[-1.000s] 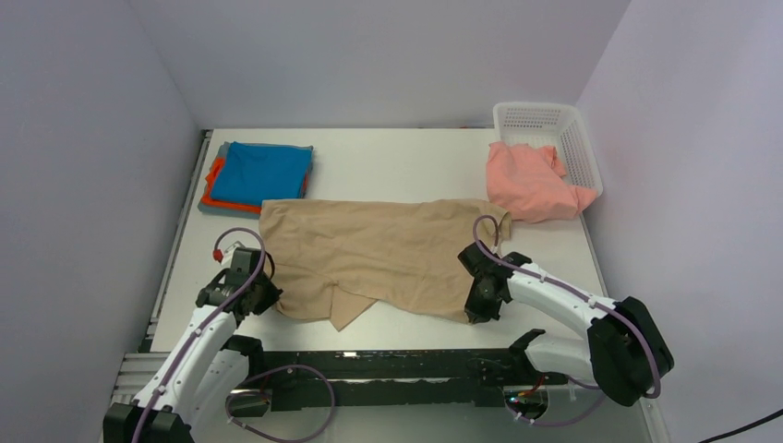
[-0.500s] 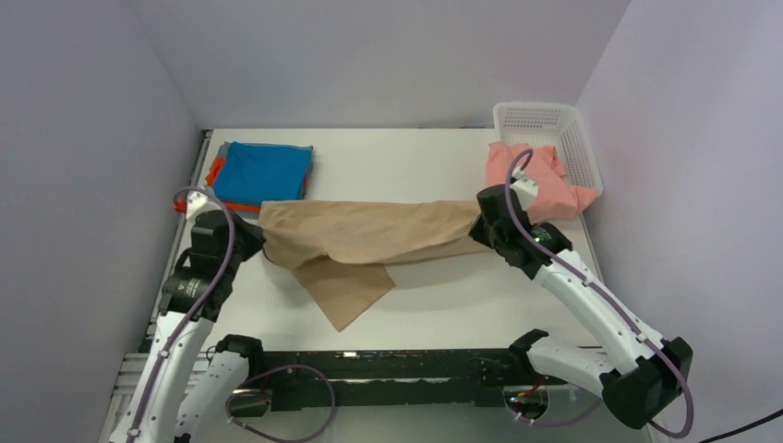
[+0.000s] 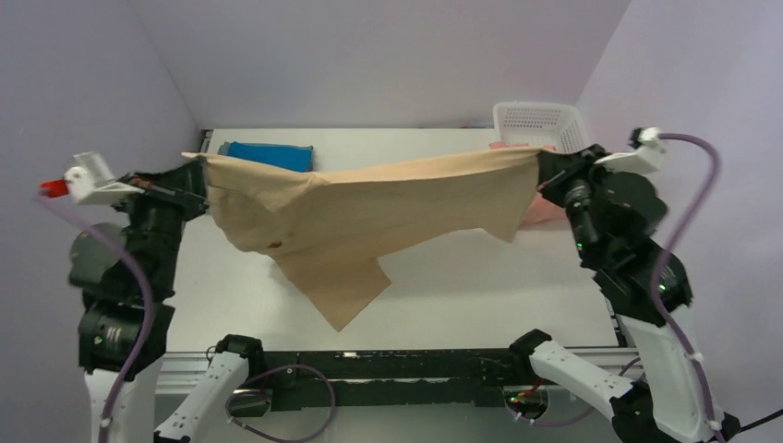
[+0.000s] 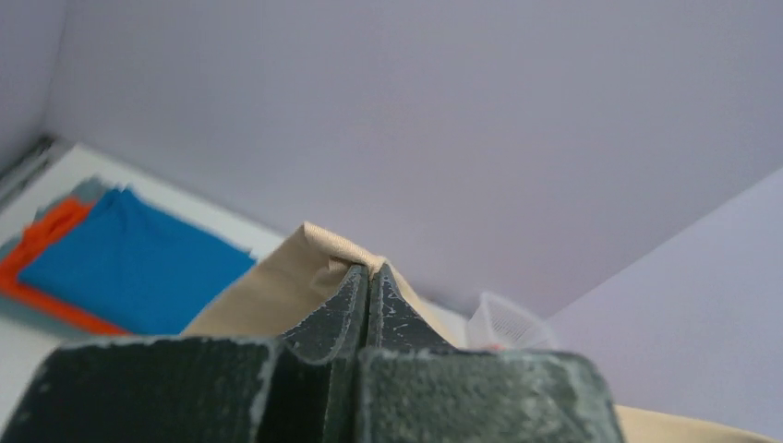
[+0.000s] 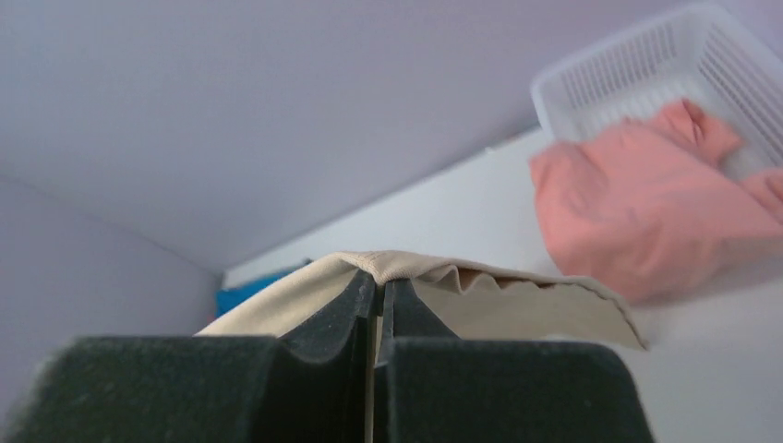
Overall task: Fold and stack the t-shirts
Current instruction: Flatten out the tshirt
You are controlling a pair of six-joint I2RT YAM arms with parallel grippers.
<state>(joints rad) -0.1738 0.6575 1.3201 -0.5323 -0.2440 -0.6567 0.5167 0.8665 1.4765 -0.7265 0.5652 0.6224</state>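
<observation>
LIFTED FOR THE FOLD: Two grippers hold one tee aloft. The left gripper (image 4: 368, 277) and right gripper (image 5: 379, 284) each have their fingers pressed tight on an upper corner of the tan tee (image 3: 369, 217). It stretches between them above the table (image 3: 462, 295), and a loose flap sags below and between the fingers. Beyond the left fingers, off to their left, lies one stack: a blue tee (image 4: 129, 263) on an orange tee (image 4: 42, 254), with what may be a grey tee (image 4: 88, 190) beneath. Beyond the right fingers, to their right, one pink tee (image 5: 646, 212) spills from the single basket (image 5: 646, 65).
</observation>
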